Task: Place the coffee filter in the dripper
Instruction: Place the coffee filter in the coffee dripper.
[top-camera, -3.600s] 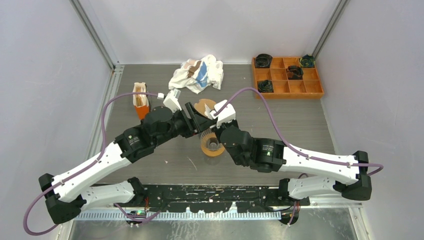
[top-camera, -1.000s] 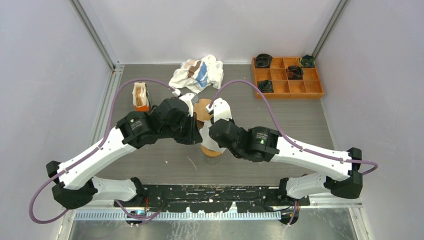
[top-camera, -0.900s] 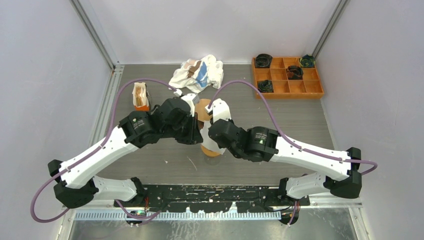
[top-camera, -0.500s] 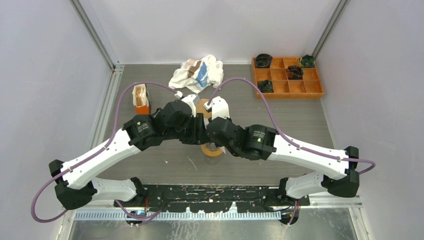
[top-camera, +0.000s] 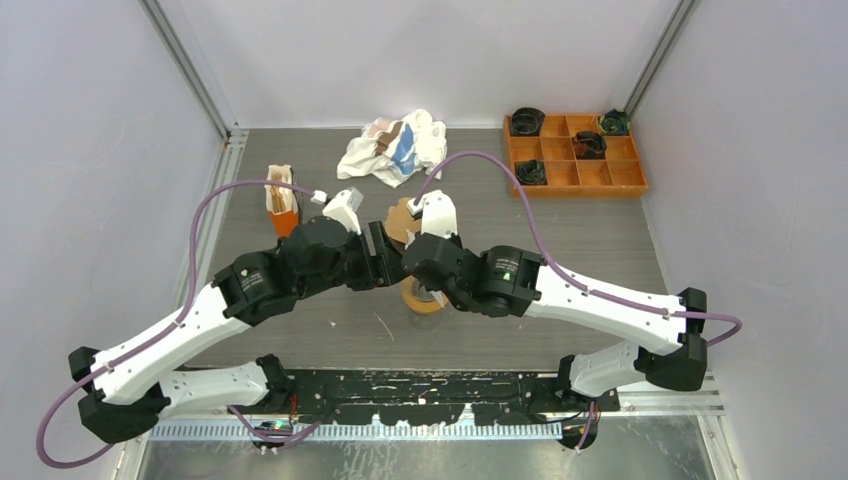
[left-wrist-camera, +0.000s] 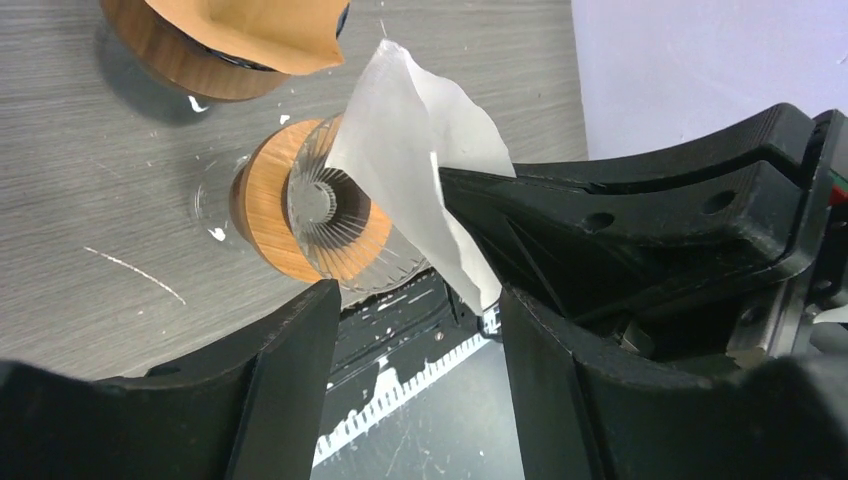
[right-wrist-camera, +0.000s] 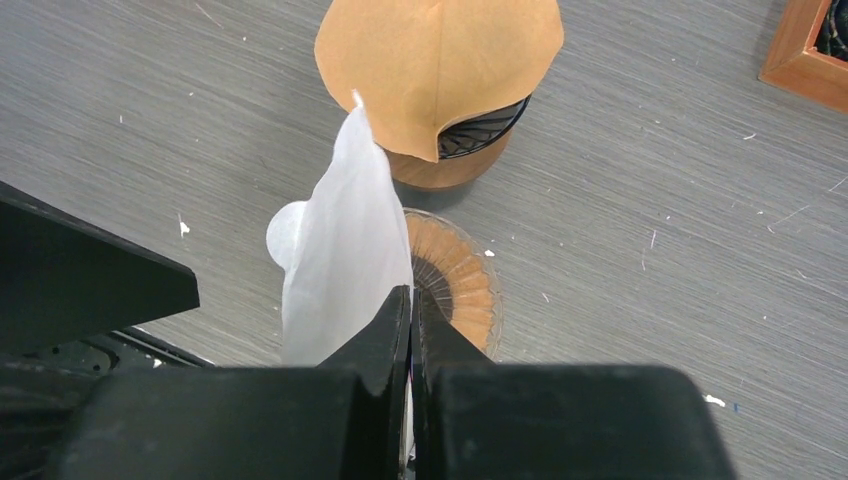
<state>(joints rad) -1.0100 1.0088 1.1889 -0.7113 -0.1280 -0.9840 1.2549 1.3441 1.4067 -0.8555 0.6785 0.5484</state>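
White paper filter (right-wrist-camera: 345, 250) flat, pinched tight in right gripper (right-wrist-camera: 411, 300), just above glass dripper (right-wrist-camera: 465, 285) | left gripper (left-wrist-camera: 415, 292) wide, empty, beside filter | todo: spread cone open, centre over rim, lower tip-first, release late

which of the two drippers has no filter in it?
The nearer dripper: clear ribbed glass in a wooden ring, under the white filter the right gripper pinches. The farther dripper holds a brown filter.
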